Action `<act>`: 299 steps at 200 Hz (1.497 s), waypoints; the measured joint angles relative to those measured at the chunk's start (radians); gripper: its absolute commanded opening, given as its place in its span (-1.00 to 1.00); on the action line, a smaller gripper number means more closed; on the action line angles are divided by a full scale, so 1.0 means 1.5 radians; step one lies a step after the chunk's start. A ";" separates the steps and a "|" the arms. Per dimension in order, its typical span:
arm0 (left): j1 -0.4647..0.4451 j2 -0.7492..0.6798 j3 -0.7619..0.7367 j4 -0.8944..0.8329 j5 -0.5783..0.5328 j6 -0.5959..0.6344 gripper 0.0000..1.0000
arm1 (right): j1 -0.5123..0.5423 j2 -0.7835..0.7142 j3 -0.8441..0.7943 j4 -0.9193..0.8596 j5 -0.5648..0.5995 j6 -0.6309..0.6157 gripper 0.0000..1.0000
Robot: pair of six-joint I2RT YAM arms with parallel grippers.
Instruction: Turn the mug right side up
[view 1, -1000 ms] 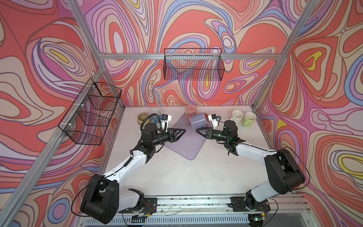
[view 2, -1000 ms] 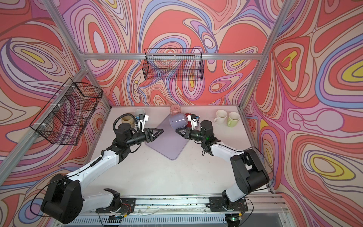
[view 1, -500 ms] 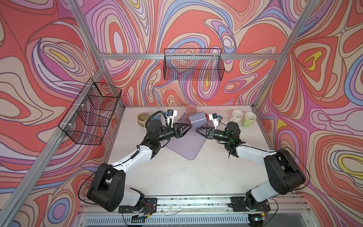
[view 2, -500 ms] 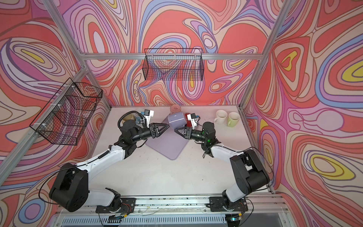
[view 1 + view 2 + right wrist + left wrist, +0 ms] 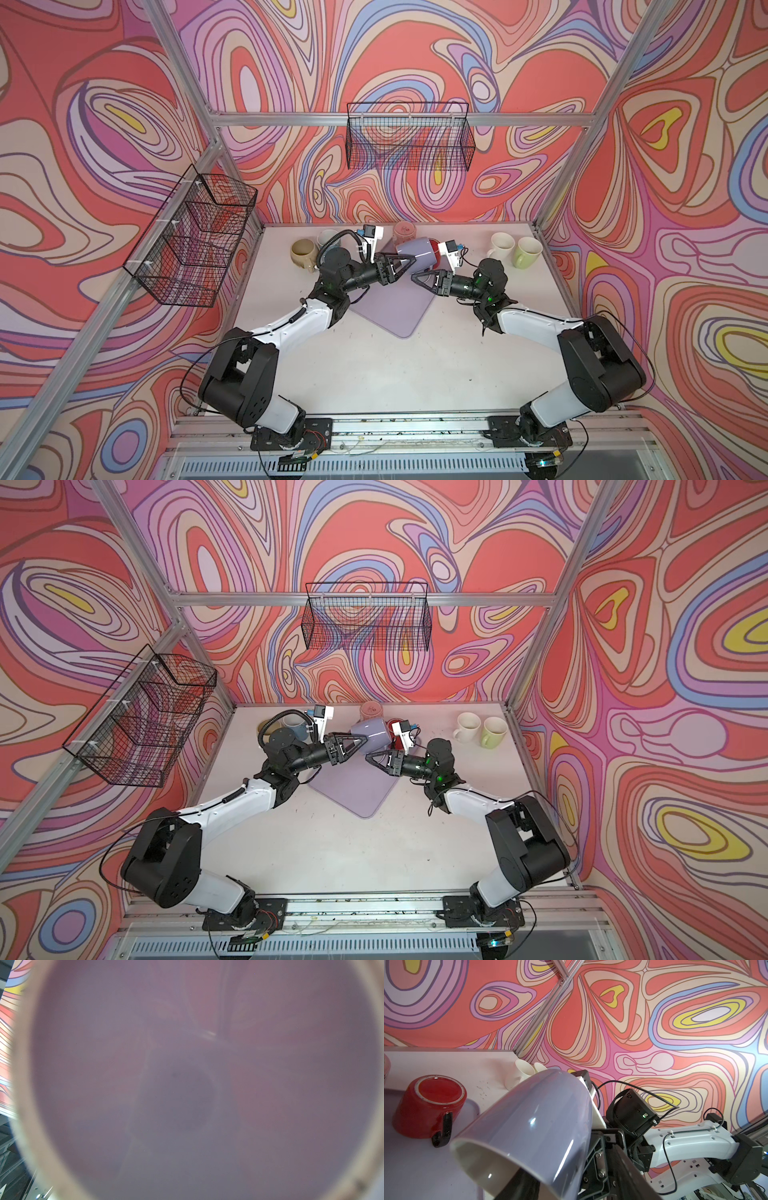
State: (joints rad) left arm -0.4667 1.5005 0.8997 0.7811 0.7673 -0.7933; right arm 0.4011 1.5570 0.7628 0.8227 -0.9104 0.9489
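Observation:
A lavender mug (image 5: 415, 249) (image 5: 370, 731) hangs on its side in the air above the back corner of the purple mat (image 5: 395, 307). Its mouth faces my left arm and its base fills the right wrist view (image 5: 187, 1064). My right gripper (image 5: 417, 277) (image 5: 372, 757) sits under the mug, shut on it; the handle is hidden. My left gripper (image 5: 409, 264) (image 5: 361, 742) is open at the mug's mouth. In the left wrist view one finger (image 5: 519, 1186) is inside the rim and the other is outside the wall of the mug (image 5: 539, 1115).
A red mug (image 5: 429, 1109) stands upside down on the mat's back edge. A pink mug (image 5: 403, 230) is behind it. Tan (image 5: 303, 253) and pale blue (image 5: 328, 239) mugs stand back left; cream (image 5: 500, 245) and green (image 5: 528, 251) mugs back right. Wire baskets (image 5: 409, 141) (image 5: 195, 237) hang on the walls.
My left gripper has swung from over the mat up and right to the mug's mouth. The right gripper and the mug have barely moved.

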 measured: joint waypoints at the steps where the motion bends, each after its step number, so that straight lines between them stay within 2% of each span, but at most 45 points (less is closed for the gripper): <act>1: 0.000 0.000 0.000 0.001 0.000 0.000 0.10 | 0.000 0.000 0.000 0.000 0.000 0.000 -0.98; 31: -0.008 0.008 0.000 0.013 0.002 -0.010 0.06 | 0.007 0.004 0.004 0.002 -0.004 0.001 -0.97; 133: -0.008 0.018 0.006 0.018 0.013 -0.017 -0.53 | 0.025 0.023 0.014 0.037 -0.009 0.009 -0.96; 172: -0.009 0.018 0.006 0.041 0.032 -0.025 -0.66 | 0.025 0.023 0.014 0.060 -0.017 0.027 -0.94; 191: -0.009 0.018 0.006 0.047 0.035 -0.025 -0.73 | 0.025 0.023 0.014 0.067 -0.018 0.032 -0.90; 228: -0.009 0.018 0.006 0.056 0.040 -0.026 -1.00 | 0.025 0.023 0.014 0.074 -0.022 0.037 -0.74; 266: -0.009 0.018 0.006 0.055 0.039 -0.025 -1.00 | 0.025 0.023 0.014 0.070 -0.022 0.033 -0.51; 299: -0.008 0.018 0.006 0.045 0.032 -0.021 -1.00 | 0.027 0.023 0.014 0.055 -0.009 0.013 -0.40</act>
State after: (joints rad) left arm -0.4786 1.5276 0.9081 0.8482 0.8150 -0.8253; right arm 0.4416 1.5913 0.7841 0.9051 -0.9245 0.9691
